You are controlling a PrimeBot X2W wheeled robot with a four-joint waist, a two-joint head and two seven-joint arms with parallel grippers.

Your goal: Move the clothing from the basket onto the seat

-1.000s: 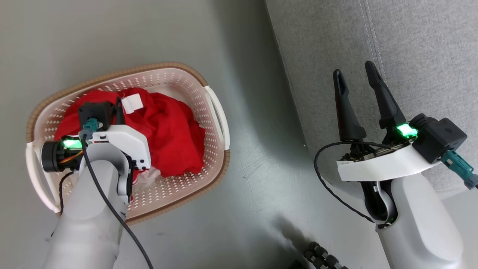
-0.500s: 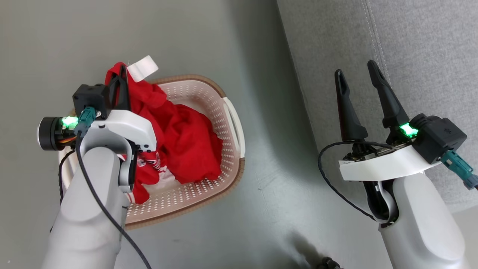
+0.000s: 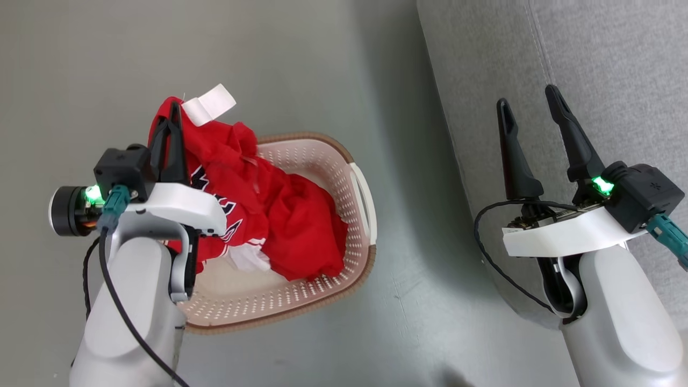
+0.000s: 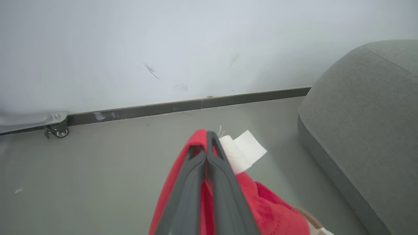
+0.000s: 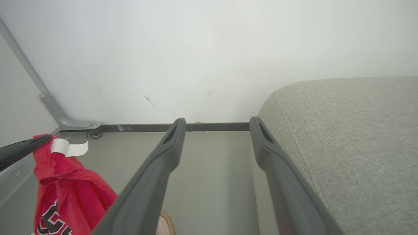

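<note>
red clothing (image 3: 290, 236) | pinched in left claw (image 3: 173, 110) | hanging over basket (image 3: 322, 161)

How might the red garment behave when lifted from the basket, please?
Probably floppy: the garment hangs in folds from the left gripper, shut on its top edge. Likely light, since a fingertip pinch carries it. Its lower part reaches into the basket and may drag on the rim.

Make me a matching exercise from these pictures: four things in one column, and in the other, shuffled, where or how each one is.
1. left gripper
2. right gripper
3. basket
4. white tag

A. standing on the floor
B. open, holding nothing
C. shut on the red garment
D. sticking out beside the pinched fabric

Pairs: 1-C, 2-B, 3-A, 4-D
</note>
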